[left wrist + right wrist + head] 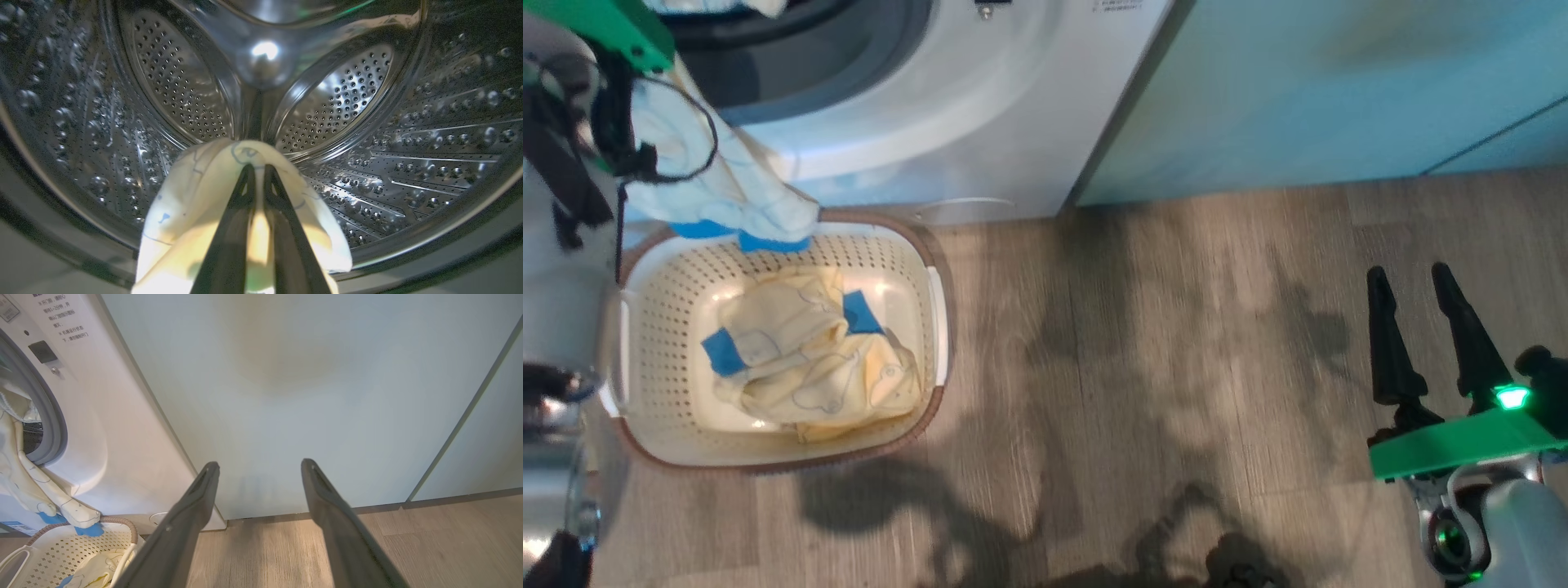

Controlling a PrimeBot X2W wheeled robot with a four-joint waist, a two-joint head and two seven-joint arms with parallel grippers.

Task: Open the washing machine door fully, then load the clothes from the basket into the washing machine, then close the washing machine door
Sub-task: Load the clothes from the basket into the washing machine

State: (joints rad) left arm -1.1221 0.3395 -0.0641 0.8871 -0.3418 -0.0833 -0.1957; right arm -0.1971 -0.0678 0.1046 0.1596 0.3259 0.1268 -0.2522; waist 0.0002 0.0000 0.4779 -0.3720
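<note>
Steel drum (347,102): shiny and full of small holes, inside the washing machine (980,106); the left wrist view looks straight into it.
Left gripper (256,167): at the mouth of the washing machine, its two dark fingers pinched almost together on a pale yellow garment (192,204), whose cloth folds over the fingertips.
Garment, lower part: hangs out of the washing machine's opening and down its white front, with its blue-trimmed end resting at the back rim of the basket.
Basket (662,302): cream with a brown rim, on the wood floor (1135,367) just in front of the washing machine.
Clothes (809,359): pale yellow pieces with blue patches, crumpled on the bottom of the basket.
Right gripper (1409,273): well to the right of the washing machine, above the floor and facing the pale green cabinet (1339,98); its fingers are spread wide with nothing between them.
</note>
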